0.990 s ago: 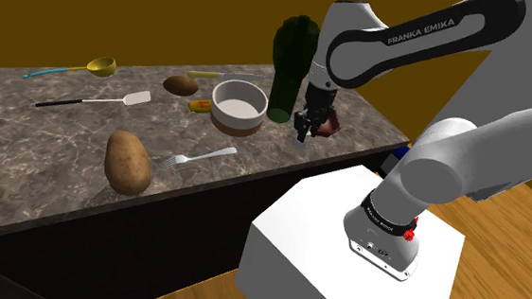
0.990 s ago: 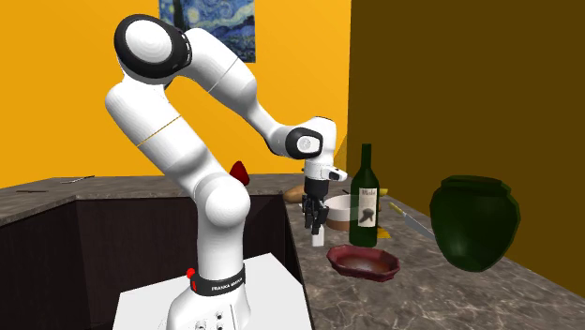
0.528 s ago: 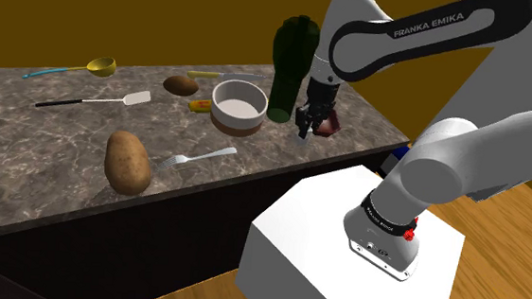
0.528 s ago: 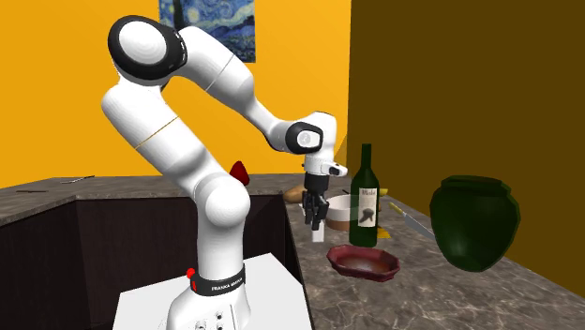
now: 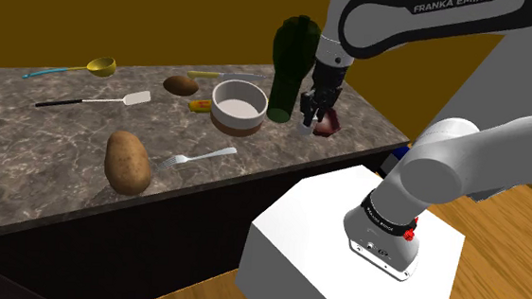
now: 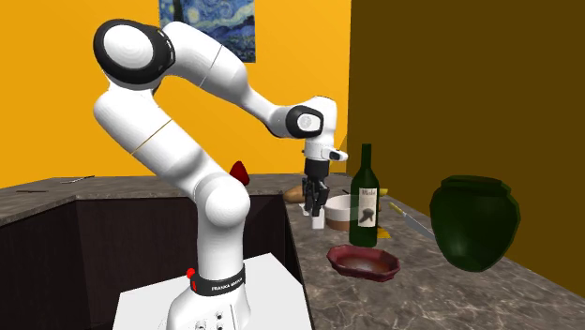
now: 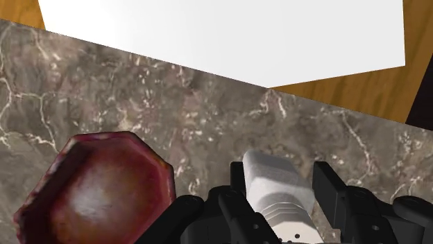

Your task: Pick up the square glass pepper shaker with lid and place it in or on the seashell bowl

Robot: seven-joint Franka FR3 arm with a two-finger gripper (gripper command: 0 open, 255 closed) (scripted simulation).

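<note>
End effector (image 7: 281,188): closed on the pepper shaker (image 7: 272,179). The two black fingers clasp its pale, squared body on either side, just under a ribbed, perforated lid. In the second exterior view the end effector (image 6: 317,201) points straight down, and the shaker (image 6: 319,223) hangs below it as a small white block over the bench (image 6: 412,295), near the edge facing the stand (image 5: 353,239).

Seashell bowl (image 7: 97,193): dark red with faceted sides. It rests on the marbled bench surface just beside the held shaker and does not touch it. In the second exterior view the bowl (image 6: 363,262) sits lower and to the right of the end effector.

Surroundings: a green wine bottle (image 6: 365,195) stands upright just behind the bowl, and a white bowl (image 6: 339,208) sits behind the end effector. A large dark green jar (image 6: 473,222) stands well apart, at that view's right.

In the shoulder view the end effector (image 5: 314,109) hangs just to the right of the bottle and jar. The white bowl (image 5: 239,106) is to its left. Farther left lie a fork (image 5: 197,158), a potato (image 5: 128,161), a spatula (image 5: 96,101) and a yellow ladle (image 5: 79,68).
</note>
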